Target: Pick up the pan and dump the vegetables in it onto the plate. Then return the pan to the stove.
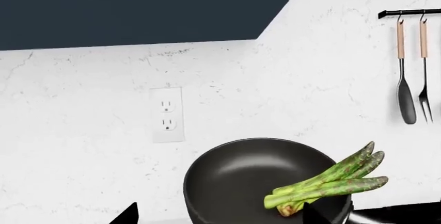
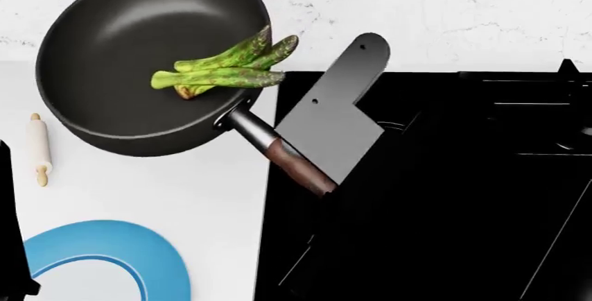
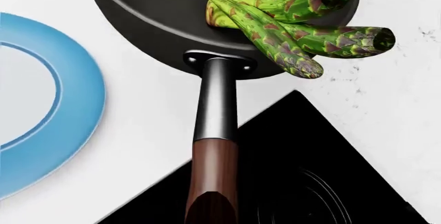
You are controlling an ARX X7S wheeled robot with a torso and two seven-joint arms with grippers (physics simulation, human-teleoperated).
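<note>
The dark-grey pan point(image 2: 120, 51) is held in the air over the white counter, left of the stove point(image 2: 462, 176), tilted. The asparagus point(image 2: 222, 69) lies in it near the handle side. My right gripper point(image 2: 324, 187) is shut on the wooden handle point(image 3: 212, 177); its fingers are hidden under the grey arm link. The right wrist view shows the pan point(image 3: 152, 12), the asparagus point(image 3: 289, 28) and the blue-rimmed plate point(image 3: 76, 110). The plate point(image 2: 138, 245) lies on the counter, nearer than the pan. My left gripper point(image 1: 220, 218) is open and empty, facing the pan point(image 1: 241, 182) and the asparagus point(image 1: 331, 182).
A small wooden rolling pin point(image 2: 39, 148) lies on the counter left of the pan. A white marbled wall with an outlet point(image 1: 167, 114) and hanging utensils point(image 1: 406, 79) stands behind. A dark part of my left arm shows at the head view's left edge.
</note>
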